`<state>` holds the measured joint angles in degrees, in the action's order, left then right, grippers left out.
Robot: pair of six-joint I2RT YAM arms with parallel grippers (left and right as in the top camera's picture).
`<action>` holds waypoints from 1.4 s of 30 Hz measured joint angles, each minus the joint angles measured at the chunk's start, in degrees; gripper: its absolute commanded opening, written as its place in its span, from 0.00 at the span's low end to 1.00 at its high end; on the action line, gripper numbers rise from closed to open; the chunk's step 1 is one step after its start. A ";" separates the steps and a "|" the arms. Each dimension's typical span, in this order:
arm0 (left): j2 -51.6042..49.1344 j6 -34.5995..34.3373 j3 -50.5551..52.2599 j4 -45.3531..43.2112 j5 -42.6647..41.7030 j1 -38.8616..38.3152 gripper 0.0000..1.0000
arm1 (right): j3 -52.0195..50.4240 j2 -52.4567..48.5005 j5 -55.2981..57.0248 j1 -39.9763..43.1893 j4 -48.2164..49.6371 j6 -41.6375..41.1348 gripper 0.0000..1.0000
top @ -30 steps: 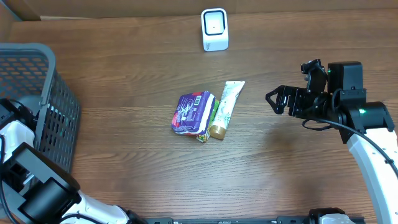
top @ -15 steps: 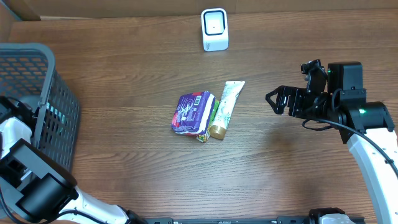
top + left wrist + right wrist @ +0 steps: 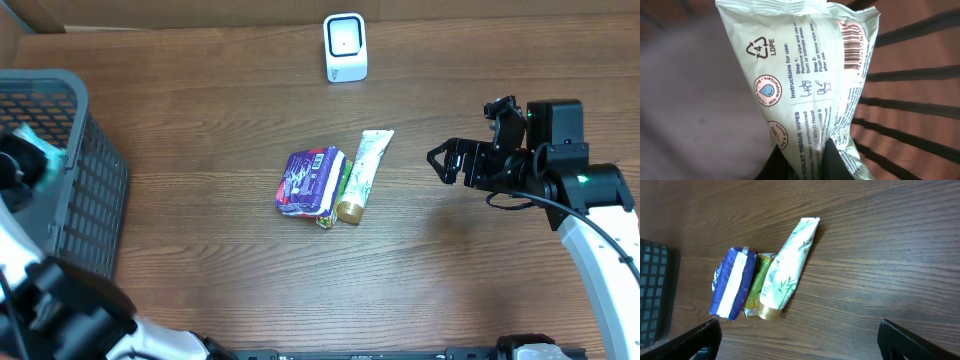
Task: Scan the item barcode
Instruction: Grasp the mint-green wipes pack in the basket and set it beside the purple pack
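Dark wooden table, white scanner standing at top centre, purple packet, thin green sachet and pale tube touching side by side mid-frame, dark mesh basket at left edge

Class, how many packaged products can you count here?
4. A purple pack, a green sachet and a white tube lie together on the table; a wipes pack is held by the left gripper at the basket. More may hide inside.
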<state>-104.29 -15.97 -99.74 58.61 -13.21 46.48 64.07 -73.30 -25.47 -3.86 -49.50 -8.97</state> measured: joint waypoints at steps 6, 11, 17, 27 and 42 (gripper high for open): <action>12.98 0.50 -3.10 3.41 -0.15 -1.03 0.04 | 0.00 0.00 -0.02 0.00 0.00 -0.02 1.00; 20.24 4.31 -3.23 7.13 -2.25 -9.81 0.04 | 0.00 0.00 0.00 0.00 0.00 -0.02 1.00; 20.70 8.24 -3.23 11.28 -2.34 -26.34 0.04 | 0.00 0.00 0.00 0.00 0.00 -0.02 1.00; 13.55 10.21 2.43 13.70 2.32 -44.76 0.04 | 0.00 -0.13 -0.04 0.00 0.00 -0.02 1.00; -2.67 13.38 22.86 -4.42 2.60 -52.89 0.24 | 0.00 -3.28 -0.02 0.00 0.00 -0.02 1.00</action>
<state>-106.96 -2.59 -76.88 54.19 -10.61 -6.42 64.07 -76.58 -25.50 -3.86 -49.50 -8.99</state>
